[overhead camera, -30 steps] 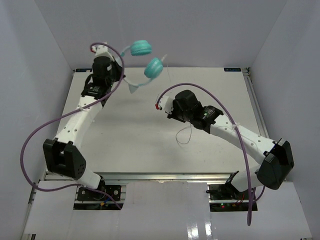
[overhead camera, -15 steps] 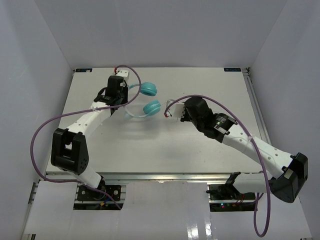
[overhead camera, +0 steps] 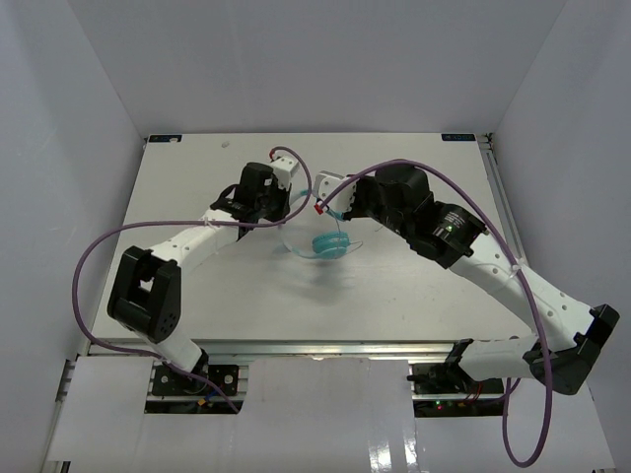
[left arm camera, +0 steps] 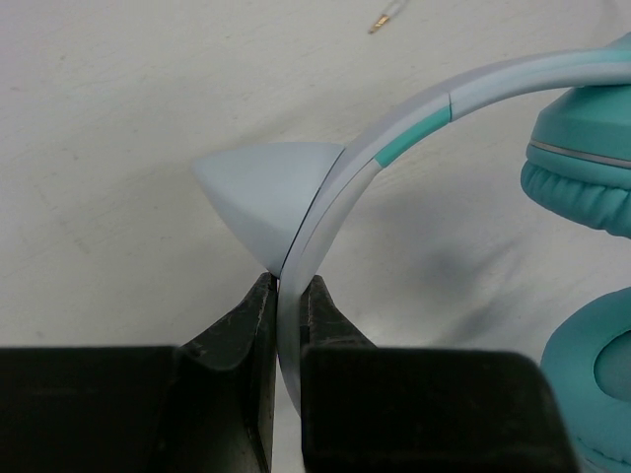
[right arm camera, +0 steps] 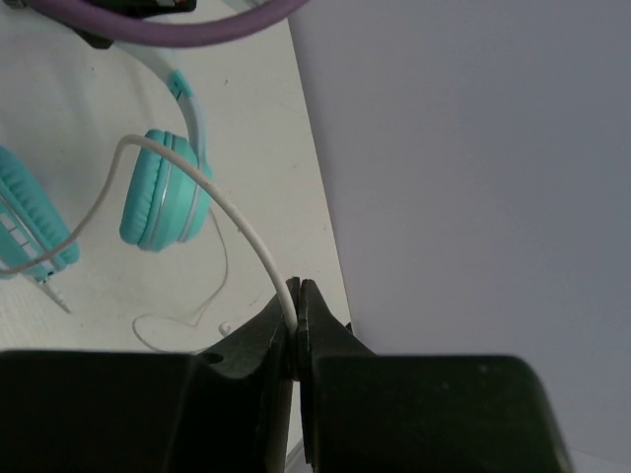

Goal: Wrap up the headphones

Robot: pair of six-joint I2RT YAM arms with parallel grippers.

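Pinching headband (left arm camera: pixel 394 148) in my left tool (left arm camera: pixel 287 288) | right tool (right arm camera: pixel 298 291) clamped on cable (right arm camera: pixel 251 236) | headphones (overhead camera: pixel 327 244) at middle of bench (overhead camera: pixel 414 286), between my arms | judged light; headband stiff, good hold; cable limp, slippery, so I'd keep it taut

Robot lab cell — white table (overhead camera: pixel 246 286), plain enclosing walls (overhead camera: pixel 315 59).
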